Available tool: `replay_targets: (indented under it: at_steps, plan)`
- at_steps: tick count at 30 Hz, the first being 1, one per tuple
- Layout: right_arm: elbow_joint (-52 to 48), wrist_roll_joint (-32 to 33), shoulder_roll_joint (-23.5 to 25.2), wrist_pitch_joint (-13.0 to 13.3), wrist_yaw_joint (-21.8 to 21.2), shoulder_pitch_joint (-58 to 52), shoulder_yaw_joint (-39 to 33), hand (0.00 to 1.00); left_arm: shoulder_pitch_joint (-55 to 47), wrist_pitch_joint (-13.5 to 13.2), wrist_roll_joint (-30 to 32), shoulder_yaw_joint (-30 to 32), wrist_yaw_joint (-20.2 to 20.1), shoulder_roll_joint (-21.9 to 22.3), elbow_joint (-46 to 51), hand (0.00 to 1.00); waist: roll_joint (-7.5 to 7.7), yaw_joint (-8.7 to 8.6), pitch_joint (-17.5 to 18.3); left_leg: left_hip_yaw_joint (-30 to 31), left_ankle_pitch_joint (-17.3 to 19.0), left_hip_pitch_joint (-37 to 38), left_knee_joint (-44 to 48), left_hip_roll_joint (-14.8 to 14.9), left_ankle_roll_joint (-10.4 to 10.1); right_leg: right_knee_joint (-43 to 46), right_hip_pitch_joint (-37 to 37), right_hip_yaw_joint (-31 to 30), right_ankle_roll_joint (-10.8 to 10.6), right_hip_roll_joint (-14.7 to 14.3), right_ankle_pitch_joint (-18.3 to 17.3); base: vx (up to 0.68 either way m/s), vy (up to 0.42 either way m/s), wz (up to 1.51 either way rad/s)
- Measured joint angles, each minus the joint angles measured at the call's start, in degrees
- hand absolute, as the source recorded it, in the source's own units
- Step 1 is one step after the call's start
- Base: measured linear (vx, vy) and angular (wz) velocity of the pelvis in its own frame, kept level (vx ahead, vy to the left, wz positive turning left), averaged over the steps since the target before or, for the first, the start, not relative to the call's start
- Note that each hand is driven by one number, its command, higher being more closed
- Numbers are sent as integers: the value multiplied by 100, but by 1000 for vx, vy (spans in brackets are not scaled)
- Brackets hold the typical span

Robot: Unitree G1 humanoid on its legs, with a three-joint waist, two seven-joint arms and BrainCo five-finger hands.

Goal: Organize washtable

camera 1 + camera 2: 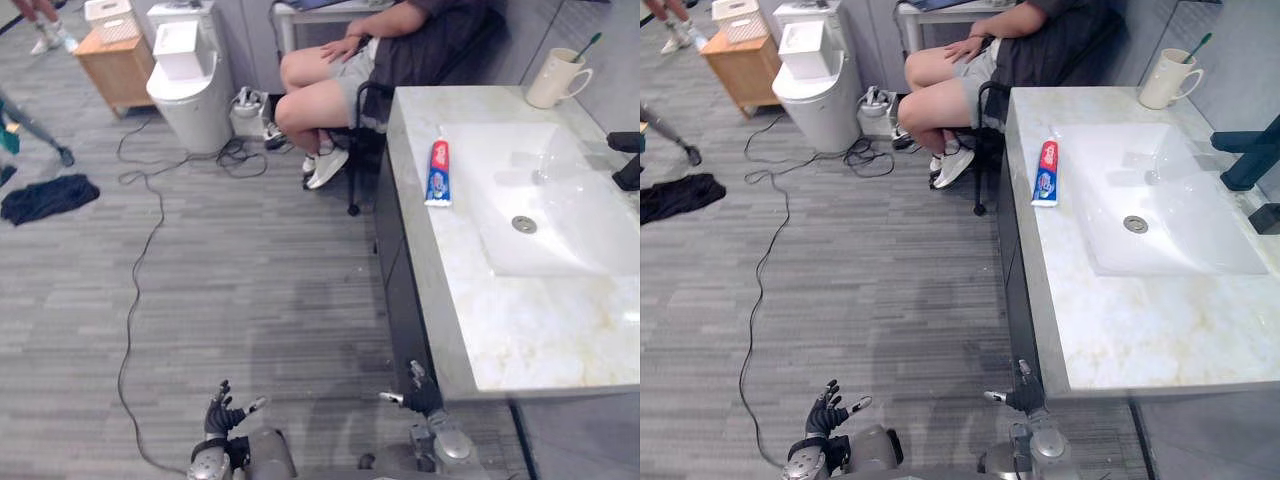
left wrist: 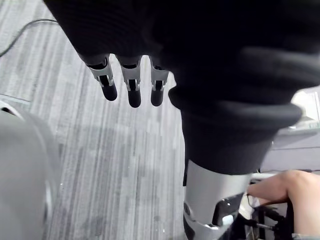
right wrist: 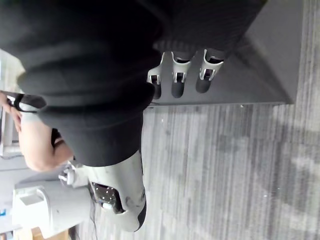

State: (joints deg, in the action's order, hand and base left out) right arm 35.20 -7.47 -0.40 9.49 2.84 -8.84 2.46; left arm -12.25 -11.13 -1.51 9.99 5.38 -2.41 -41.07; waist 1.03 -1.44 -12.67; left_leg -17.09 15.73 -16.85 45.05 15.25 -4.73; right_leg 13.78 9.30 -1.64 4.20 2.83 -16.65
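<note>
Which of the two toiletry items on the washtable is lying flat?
The toothpaste tube beside the basin; the cup at the far corner stands upright.

Countertop (image 1: 530,340): cream marble, faintly veined yellow-grey.
Basin (image 1: 560,220): plain white.
Toothpaste tube (image 1: 438,172): red, white and blue.
Cup (image 1: 552,78), at 1 o'clock: cream; toothbrush (image 1: 590,43) tipped green.
Floor (image 1: 250,270): grey, streaked in planks.
Cloth (image 1: 48,196), at 9 o'clock: dark navy.
Toilet (image 1: 190,85): white.
Cabinet (image 1: 118,65), at 11 o'clock: light wood.
</note>
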Motion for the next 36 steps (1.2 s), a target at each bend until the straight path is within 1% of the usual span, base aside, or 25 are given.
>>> replay_targets:
  at_steps: [1, 2, 3, 4, 5, 6, 7, 10, 13, 14, 15, 16, 17, 18, 19, 20, 24, 25, 26, 28, 30, 31, 34, 35, 36]
  plan:
    - [139, -47, -5, -5, 4, 27, -69, 0, -15, -1, -3, -1, 4, 14, -4, 0, 38, 28, 8, 153, -112, -108, -1023, -244, -67, 5, 104, -146, -85, 206, -47, 441, 277, -95]
    - [178, -135, -22, -11, 38, 17, -199, 0, -23, -5, -12, 17, 12, 32, -4, 0, 42, 81, 27, 455, -538, -145, -2057, -468, -42, 13, 227, -234, -319, 374, -147, 477, 322, -93]
    - [182, -177, -47, -12, 63, -20, -238, 0, -45, -11, -11, 27, 25, 44, -8, 0, 7, 86, 52, 671, -842, -105, -2561, -548, 6, 17, 278, -274, -474, 420, -212, 637, 517, -105]
    - [356, -225, -140, -57, 78, -94, -278, 0, -93, -31, -61, 58, 96, 96, -128, 0, -13, 110, 213, 1113, -2027, -73, -2918, -726, 78, 147, 369, -482, -917, 584, -450, 533, 456, -60]
    - [425, -226, -74, -112, 84, -81, -291, 0, 29, -27, -64, 102, 129, 18, -213, 0, 180, 47, 269, 1119, -2035, -103, -2810, -881, 112, 235, 314, -484, -959, 742, -411, 499, 410, -47]
    - [423, -231, -49, -110, 73, -57, -298, 0, 108, -42, -65, 98, 134, -19, -211, 0, 220, 54, 290, 1196, -1920, -118, -2760, -915, 127, 319, 230, -509, -1079, 780, -272, 399, 278, -19]
    - [414, -243, 48, -112, 75, -33, -365, 0, 246, -61, -89, 79, 128, -84, -214, 0, 294, 76, 321, 1203, -1689, -307, -2164, -928, 210, 436, 134, -805, -1091, 814, 190, 388, 262, -40]
    - [323, -240, 50, -93, 75, 0, -421, 0, 197, -42, -125, 75, 131, -20, -211, 0, 226, 99, 363, 900, -1237, -28, -1831, -840, 288, 725, 86, -1153, -1084, 840, 775, 319, 265, -71]
    - [383, -238, 38, -101, 67, 18, -479, 0, 94, -28, -113, -48, 112, -56, -216, 0, 195, 123, 416, 396, -716, 688, -2249, -819, 403, 2135, -663, -1027, -1055, 996, 1356, 240, 249, -92]
    - [483, -232, 44, -115, 59, 49, -481, 0, 115, -1, -107, -75, 112, -108, -222, 0, 155, 77, 380, 136, -599, 917, -2402, -850, 464, 2874, -1111, -721, -945, 1158, 1192, 151, 160, -97]
    - [571, -227, 53, -124, 51, 75, -475, 0, 175, 29, -101, -80, 115, -146, -225, 0, 170, 64, 369, -30, -457, 1166, -2488, -841, 486, 3281, -1459, -368, -845, 1166, 688, 98, 104, -92]
    - [614, -225, 52, -122, 50, 70, -475, 0, 179, 58, -101, -72, 118, -184, -230, 0, 148, 56, 356, -118, -413, 1326, -2555, -828, 505, 3397, -1592, -66, -825, 1159, 452, 121, 44, -84]
    - [694, -224, 30, -123, 42, 45, -467, 0, 195, 78, -82, -54, 103, -260, -254, 0, 139, -26, 356, -363, -382, 1652, -2718, -762, 486, 3304, -1780, 749, -757, 1161, 92, 128, 25, -77]
    - [827, -224, -18, -124, 25, 73, -444, 0, 199, 74, -44, -31, 97, -305, -279, 0, 152, -59, 364, -596, -421, 1863, -2835, -744, 398, 2957, -1933, 1642, -634, 1189, 58, 150, 11, -83]
    - [892, -224, -34, -128, 17, 111, -437, 0, 198, 75, -35, -30, 88, -345, -304, 0, 184, -45, 375, -763, -420, 1947, -2914, -757, 358, 2587, -1994, 2228, -475, 1228, 231, 131, 10, -131]
    - [934, -224, -113, -129, 9, 165, -435, 0, 216, 82, -4, -19, 81, -408, -478, 0, 209, -36, 436, -1008, -369, 2093, -2999, -825, 237, 1996, -2003, 3188, -85, 1238, 240, 205, 25, -146]
    - [920, -174, -288, -145, -3, 165, -673, 0, 460, 92, 24, -100, -35, -216, -619, 0, -58, -255, 299, -997, -332, 2008, -2639, -586, 67, 1372, -1828, 3036, -107, 825, 189, 176, -12, -65]
    - [855, -156, -254, -191, -76, 77, -720, 0, 447, 86, 40, -97, -44, -196, -570, 0, -49, -244, 292, -974, -315, 1958, -2327, -492, 10, 1309, -1757, 2970, -121, 745, 174, 135, -66, -49]
    - [708, -183, -128, -222, -110, -12, -608, 0, 424, 89, 129, -85, -49, -156, -458, 0, -97, -209, 245, -849, -293, 1754, -1301, -111, -27, 1138, -1520, 2861, -110, 503, 164, 91, -69, -60]
    - [449, -285, -257, -209, -312, -177, -388, 0, 351, 87, 202, -90, -65, -52, -300, 0, -200, -44, 205, -485, -514, 1375, -40, 309, -174, 992, -1277, 2575, -41, 188, 95, 105, -39, -95]
    - [450, -290, -246, -254, -435, -188, -308, 0, 283, 85, 219, -93, -137, -9, -205, 0, -188, 41, 218, -207, -330, 1085, 505, 433, -120, 939, -1229, 2238, -30, 83, 46, 136, 68, -110]
    - [508, -280, -200, -238, -416, -163, -497, 0, 224, 88, 218, -84, -152, -6, -209, 0, -108, 42, 187, -114, -199, 896, 22, 361, 33, 846, -1197, 1881, -48, 81, 75, 148, 112, -82]
    - [572, -247, -105, -209, -266, -157, -743, 0, 103, 89, 217, -71, -150, 0, -219, 0, -81, 80, 190, 475, -165, 877, -1229, 62, 8, 798, -1152, 1377, -158, 153, 137, 134, 181, -91]
    - [655, -211, -102, -189, -187, -156, -836, 0, 36, 92, 217, -59, -149, 3, -222, 0, -104, 76, 202, 950, -205, 885, -1820, -130, -56, 802, -1167, 1170, -252, 182, 138, 138, 338, -123]
    - [748, -199, -137, -160, -121, -159, -954, 0, -47, 89, 208, -49, -121, 21, -233, 0, -219, 88, 258, 1653, -438, 1003, -2686, -313, -409, 877, -1296, 820, -482, 152, 114, 150, 361, -131]
